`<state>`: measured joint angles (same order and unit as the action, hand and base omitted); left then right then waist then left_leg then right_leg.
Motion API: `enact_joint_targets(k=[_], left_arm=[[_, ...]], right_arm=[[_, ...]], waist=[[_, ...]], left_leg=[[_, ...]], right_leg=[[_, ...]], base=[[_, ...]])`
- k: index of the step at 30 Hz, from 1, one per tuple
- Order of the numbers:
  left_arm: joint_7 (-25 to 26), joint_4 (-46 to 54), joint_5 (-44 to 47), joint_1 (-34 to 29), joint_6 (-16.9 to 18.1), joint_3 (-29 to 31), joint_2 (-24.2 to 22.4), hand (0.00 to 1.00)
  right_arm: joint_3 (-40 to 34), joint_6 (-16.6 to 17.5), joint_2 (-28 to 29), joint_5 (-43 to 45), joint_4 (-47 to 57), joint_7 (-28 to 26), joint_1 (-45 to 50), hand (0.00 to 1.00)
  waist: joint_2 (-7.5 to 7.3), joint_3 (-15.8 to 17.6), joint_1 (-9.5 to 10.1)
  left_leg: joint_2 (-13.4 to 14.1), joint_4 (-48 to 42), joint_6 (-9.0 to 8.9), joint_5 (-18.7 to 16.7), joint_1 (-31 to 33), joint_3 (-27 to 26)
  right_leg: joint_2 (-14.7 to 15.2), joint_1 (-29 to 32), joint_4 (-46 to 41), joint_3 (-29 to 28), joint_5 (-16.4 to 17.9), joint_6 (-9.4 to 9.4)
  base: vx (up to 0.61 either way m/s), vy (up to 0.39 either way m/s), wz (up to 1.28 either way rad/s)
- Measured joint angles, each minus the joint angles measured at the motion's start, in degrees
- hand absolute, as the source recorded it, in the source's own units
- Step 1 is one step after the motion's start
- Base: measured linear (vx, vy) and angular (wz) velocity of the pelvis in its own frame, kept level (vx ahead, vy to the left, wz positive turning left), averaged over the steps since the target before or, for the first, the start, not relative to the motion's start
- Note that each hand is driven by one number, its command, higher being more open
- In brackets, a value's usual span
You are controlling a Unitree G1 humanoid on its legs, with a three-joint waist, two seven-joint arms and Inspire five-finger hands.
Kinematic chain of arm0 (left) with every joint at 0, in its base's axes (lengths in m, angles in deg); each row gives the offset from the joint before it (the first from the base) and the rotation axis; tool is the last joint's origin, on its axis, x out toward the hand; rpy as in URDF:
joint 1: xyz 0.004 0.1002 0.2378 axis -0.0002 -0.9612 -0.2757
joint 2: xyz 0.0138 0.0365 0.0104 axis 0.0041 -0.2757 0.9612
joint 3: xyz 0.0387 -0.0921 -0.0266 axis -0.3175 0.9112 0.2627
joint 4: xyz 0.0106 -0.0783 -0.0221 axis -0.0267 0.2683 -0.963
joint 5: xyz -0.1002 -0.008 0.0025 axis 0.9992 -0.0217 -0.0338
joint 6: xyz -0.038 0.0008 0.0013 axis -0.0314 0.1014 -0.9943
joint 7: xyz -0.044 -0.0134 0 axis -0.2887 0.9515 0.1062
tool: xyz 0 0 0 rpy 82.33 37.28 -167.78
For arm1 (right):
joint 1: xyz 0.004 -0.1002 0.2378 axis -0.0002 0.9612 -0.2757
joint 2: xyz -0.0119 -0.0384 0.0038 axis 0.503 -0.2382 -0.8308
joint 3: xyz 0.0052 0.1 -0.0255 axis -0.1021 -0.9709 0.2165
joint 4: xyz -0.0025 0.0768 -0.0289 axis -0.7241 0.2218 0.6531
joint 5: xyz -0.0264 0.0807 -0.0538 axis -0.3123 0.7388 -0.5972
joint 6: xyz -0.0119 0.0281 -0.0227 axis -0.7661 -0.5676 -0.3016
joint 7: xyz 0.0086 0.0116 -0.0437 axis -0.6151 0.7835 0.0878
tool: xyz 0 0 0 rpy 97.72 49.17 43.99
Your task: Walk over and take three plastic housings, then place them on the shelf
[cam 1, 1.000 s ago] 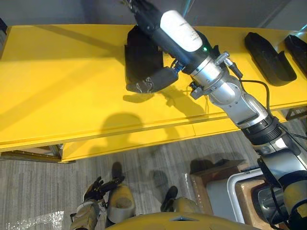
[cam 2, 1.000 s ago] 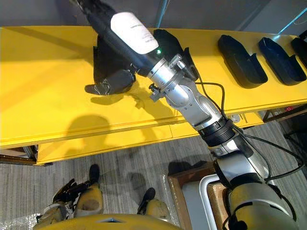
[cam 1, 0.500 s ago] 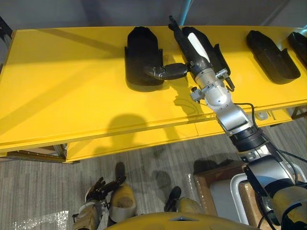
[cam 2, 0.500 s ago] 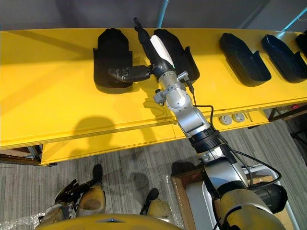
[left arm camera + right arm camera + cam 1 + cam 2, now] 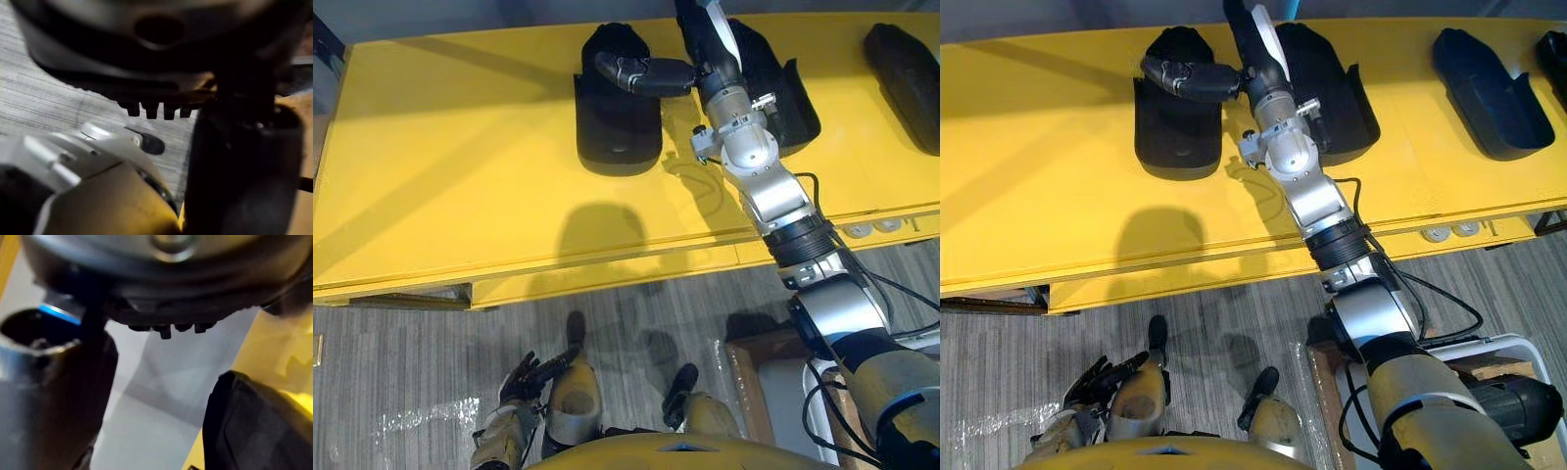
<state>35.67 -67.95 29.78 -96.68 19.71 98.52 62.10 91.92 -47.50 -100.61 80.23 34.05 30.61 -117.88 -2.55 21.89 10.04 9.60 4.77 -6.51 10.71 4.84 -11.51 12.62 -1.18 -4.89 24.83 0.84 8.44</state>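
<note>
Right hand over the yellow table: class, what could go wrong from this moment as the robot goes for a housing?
1. The right hand sits between two black housings, its thumb across the left housing; closing from there might nudge that one sideways rather than grip it.
2. The right arm overlaps the middle housing at its side; pulling back could drag it toward the table edge.
3. The left hand hangs low, so it probably cannot steady anything.

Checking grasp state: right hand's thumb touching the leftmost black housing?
Cannot tell. Both eye views show the right hand overlapping the leftmost housing from above; no gap or contact shows.
</note>
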Motion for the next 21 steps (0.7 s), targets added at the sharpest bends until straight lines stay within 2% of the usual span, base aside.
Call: enact_joint_targets(k=[6,13,21], left_arm=[[-0.06,0.97,0.05,0.21,-0.1,0.0,-0.01,1.0],[0.27,0.97,0.44,0.21,-0.21,-0.42,-0.09,1.0],[0.56,0.98,2.35,0.2,-0.27,-0.61,-0.18,1.0]], right_arm=[[0.28,-0.93,0.0,-0.06,-0.04,-1.09,-2.52,1.0],[0.36,-7.04,0.12,3.63,-2.71,1.11,-3.94,1.0],[0.27,-8.14,0.61,3.62,-7.03,1.51,-5.21,1.0]], waist=[[-0.34,1.55,0.55],[-0.31,1.61,0.58],[-0.21,1.97,0.61]], left_leg=[[-0.01,0.0,0.01,-0.02,0.0,0.13],[-0.01,0.01,0.02,-0.03,-0.35,0.22],[0.0,0.01,0.03,0.01,-0.32,0.35]], right_leg=[[0.0,-0.07,-0.1,0.01,0.08,-0.08],[0.16,-0.14,-0.82,-0.01,0.4,-0.32],[0.19,-0.12,-1.04,0.08,0.52,-0.27]], base=[[0.01,-0.003,0.0],[0.0,-0.002,0.0],[0.0,0.0,0.0]])
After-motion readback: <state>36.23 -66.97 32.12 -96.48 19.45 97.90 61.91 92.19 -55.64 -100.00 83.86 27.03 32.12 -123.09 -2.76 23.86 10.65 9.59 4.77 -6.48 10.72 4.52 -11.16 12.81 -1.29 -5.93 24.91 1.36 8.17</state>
